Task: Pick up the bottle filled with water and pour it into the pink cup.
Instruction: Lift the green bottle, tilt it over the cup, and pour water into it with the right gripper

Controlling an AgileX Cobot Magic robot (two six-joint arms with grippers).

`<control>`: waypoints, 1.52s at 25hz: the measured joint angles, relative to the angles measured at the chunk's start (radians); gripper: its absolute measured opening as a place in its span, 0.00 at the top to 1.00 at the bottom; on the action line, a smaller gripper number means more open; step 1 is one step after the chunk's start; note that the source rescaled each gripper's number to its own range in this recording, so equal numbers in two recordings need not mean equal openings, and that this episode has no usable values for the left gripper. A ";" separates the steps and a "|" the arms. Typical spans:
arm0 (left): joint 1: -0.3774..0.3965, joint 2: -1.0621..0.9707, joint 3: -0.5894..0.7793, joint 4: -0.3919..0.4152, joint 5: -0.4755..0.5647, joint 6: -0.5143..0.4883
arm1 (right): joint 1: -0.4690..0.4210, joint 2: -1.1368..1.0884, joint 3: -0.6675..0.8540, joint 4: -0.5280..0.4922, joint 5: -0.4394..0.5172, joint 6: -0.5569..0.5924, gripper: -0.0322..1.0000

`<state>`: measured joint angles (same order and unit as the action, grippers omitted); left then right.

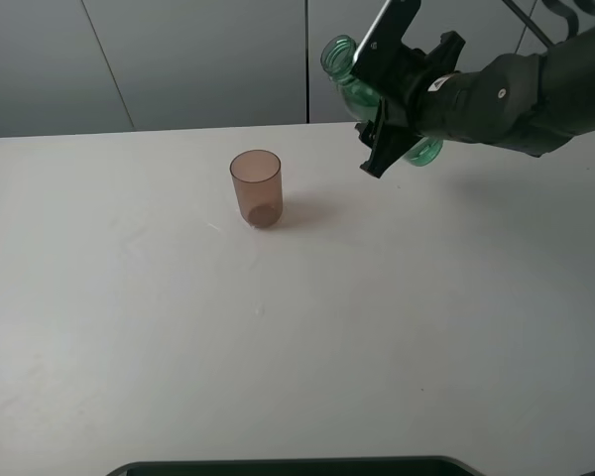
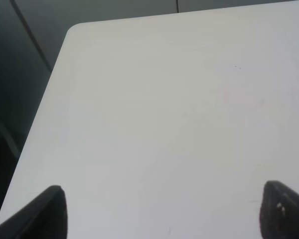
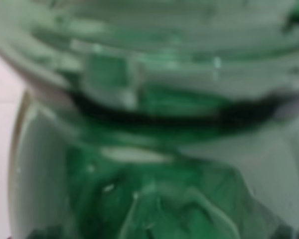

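Grey wall panels stand behind a white table [image 1: 397,327]. On it is the pink cup [image 1: 256,188], upright toward the far edge and about midway along it. My right claw [image 1: 379,99] is clenched across the body of the bottle [image 1: 343,67], holding it in the air over the far edge, to the right of the cup and well apart from it. The bottle leans steeply, its open mouth uppermost and turned toward the cup's side. My right wrist camera shows only blurred green plastic pressed close, so I cannot judge the water level. My left claw [image 2: 164,211] hangs released over bare table near a rounded corner, holding nothing.

The worst risk, I judge, is spilling early. There is no cap, so if I tip further before the mouth is above the cup, water lands on the table. The cup looks light, and a nudge from the neck could topple it. Smooth plastic might also twist in my grip as I roll it.
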<state>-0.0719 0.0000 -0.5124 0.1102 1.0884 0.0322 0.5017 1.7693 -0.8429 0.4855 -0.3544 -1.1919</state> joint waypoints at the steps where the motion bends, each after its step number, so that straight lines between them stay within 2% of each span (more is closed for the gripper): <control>1: 0.000 0.000 0.000 0.000 0.000 0.000 | 0.000 0.004 0.000 0.004 0.000 -0.016 0.97; 7: 0.000 0.000 0.000 0.000 0.000 0.000 | 0.000 0.005 0.000 0.004 -0.004 -0.089 0.97; 18: 0.000 0.000 0.000 0.000 0.000 0.000 | 0.005 0.054 -0.021 -0.041 0.005 -0.095 0.97; 30: 0.000 0.001 0.000 0.000 0.000 0.000 | 0.025 0.078 -0.078 0.003 0.002 -0.105 0.97; 38: 0.000 0.000 0.000 0.000 0.000 0.000 | 0.034 0.080 -0.078 0.003 -0.006 -0.209 0.97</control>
<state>-0.0719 0.0000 -0.5124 0.1102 1.0884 0.0322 0.5353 1.8494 -0.9213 0.4890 -0.3605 -1.4008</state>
